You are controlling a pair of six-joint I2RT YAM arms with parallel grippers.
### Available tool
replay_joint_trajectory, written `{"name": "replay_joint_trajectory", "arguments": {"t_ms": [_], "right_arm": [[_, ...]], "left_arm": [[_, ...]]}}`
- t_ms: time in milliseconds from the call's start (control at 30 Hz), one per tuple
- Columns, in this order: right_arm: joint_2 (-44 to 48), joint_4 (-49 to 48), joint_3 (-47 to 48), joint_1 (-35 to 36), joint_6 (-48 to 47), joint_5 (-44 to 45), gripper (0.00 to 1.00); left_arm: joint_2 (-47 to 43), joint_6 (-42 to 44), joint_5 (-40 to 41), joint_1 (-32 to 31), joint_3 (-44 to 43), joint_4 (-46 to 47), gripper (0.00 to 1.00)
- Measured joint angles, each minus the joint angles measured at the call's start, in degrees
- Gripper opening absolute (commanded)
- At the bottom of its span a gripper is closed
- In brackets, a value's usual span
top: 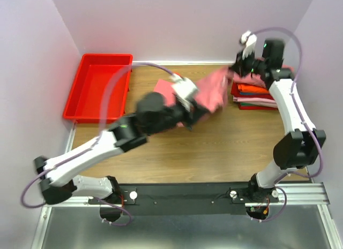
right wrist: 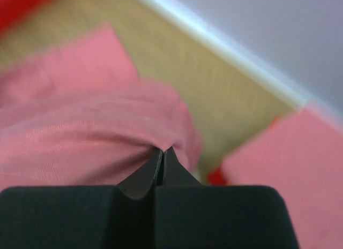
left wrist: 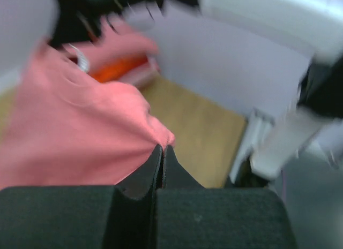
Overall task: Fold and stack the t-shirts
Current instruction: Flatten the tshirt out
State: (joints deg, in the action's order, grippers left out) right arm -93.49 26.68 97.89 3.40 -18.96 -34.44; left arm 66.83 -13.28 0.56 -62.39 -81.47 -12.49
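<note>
A loose salmon-pink t-shirt (top: 209, 91) hangs above the table between my two grippers. My left gripper (top: 199, 116) is shut on its near corner; in the left wrist view the cloth (left wrist: 80, 131) bunches at the pinched fingertips (left wrist: 162, 148). My right gripper (top: 231, 72) is shut on the far edge of the same shirt (right wrist: 91, 136), the cloth pinched at its tips (right wrist: 163, 150). A stack of folded t-shirts (top: 257, 93), pink, orange and red, lies at the back right, just right of the held shirt.
A red plastic bin (top: 98, 87) stands at the back left against the wall. The wooden table (top: 214, 147) is bounded by purple walls on three sides. The right arm arches over the stack.
</note>
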Motion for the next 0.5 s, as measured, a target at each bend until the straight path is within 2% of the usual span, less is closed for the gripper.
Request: {"name": "replay_joint_trajectory", "arguments": {"t_ms": [33, 67, 100, 133, 167, 267, 333, 433, 500], "right_arm": [[-0.1, 0.6, -5.4, -1.0, -1.6, 1.2, 0.24], [-0.3, 1.6, -8.8, -1.8, -3.0, 2.2, 0.36], [-0.6, 2.9, -13.9, -2.4, -4.6, 4.3, 0.66], [-0.8, 3.4, -14.8, -2.9, -5.0, 4.7, 0.66], [-0.9, 4.2, -17.2, -3.2, -5.9, 5.7, 0.85], [-0.5, 5.6, -19.2, -3.8, -7.8, 7.0, 0.90], [1.2, 5.9, -19.3, -4.0, -8.6, 7.2, 0.90], [5.6, 6.0, -19.3, -4.3, -9.0, 7.1, 0.90], [9.2, 6.6, -19.3, -4.3, -9.2, 5.8, 0.90]], "left_arm": [[2.2, -1.7, -3.5, -0.2, 4.1, 1.9, 0.00], [4.2, -3.1, -6.0, -0.6, 7.5, 3.4, 0.00], [6.9, -4.6, -8.6, -1.2, 10.7, 4.1, 0.13], [9.7, -6.3, -11.3, -2.0, 13.2, 5.2, 0.25], [11.4, -7.0, -13.1, -2.4, 14.3, 5.9, 0.34], [18.3, -10.4, -18.5, -5.6, 17.8, 9.6, 0.60], [18.9, -11.3, -19.5, -7.0, 19.1, 10.1, 0.69], [16.0, -11.2, -17.9, -7.5, 19.5, 9.8, 0.75], [10.8, -10.2, -14.2, -7.2, 19.7, 9.2, 0.79]]}}
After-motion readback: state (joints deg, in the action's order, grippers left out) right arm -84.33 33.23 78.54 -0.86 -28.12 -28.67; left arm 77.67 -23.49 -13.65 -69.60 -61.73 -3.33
